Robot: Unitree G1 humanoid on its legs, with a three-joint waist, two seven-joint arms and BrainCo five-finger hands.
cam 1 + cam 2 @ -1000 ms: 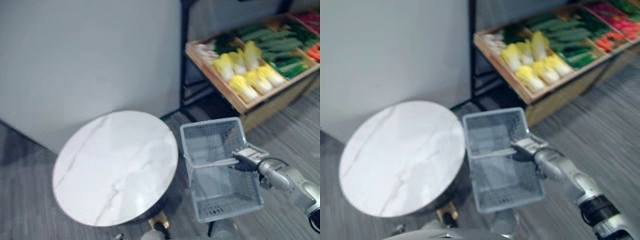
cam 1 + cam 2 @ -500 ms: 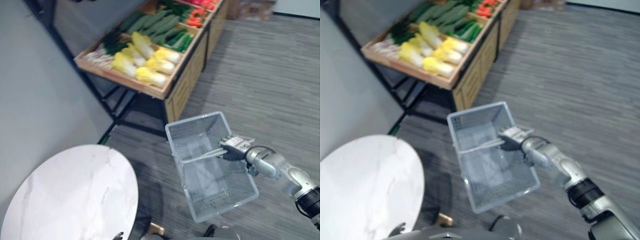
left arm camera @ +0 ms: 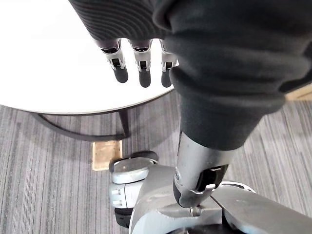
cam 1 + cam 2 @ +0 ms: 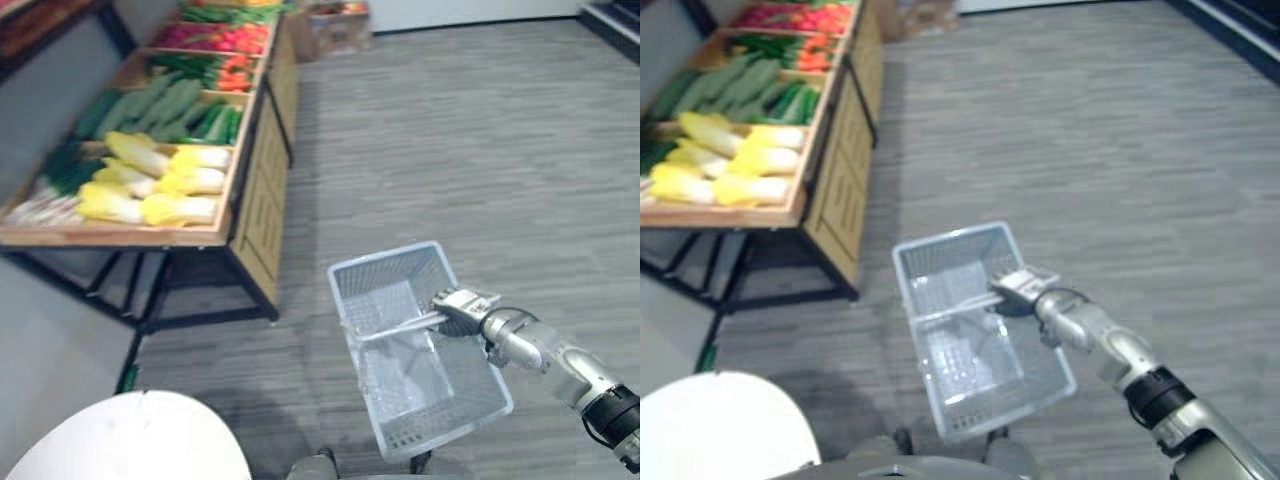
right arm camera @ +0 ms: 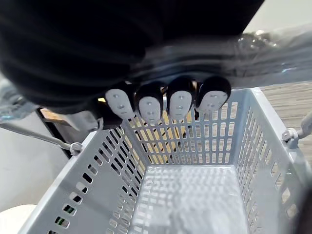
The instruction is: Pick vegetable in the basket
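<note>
Basket (image 4: 386, 263) is grasped by its handle (image 4: 396, 328) in right robot hand (image 4: 462, 303); left robot hand (image 3: 142, 68) relaxed.

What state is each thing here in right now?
basket: empty, carried by its handle.
right hand: curled round the handle.
left hand: open, holding nothing.
produce stand: stocked with vegetables.

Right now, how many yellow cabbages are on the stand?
6 yellow cabbages, all in the near end compartment of the wooden stand: three beside the dark greens, three on the aisle side. More may lie hidden underneath.
</note>
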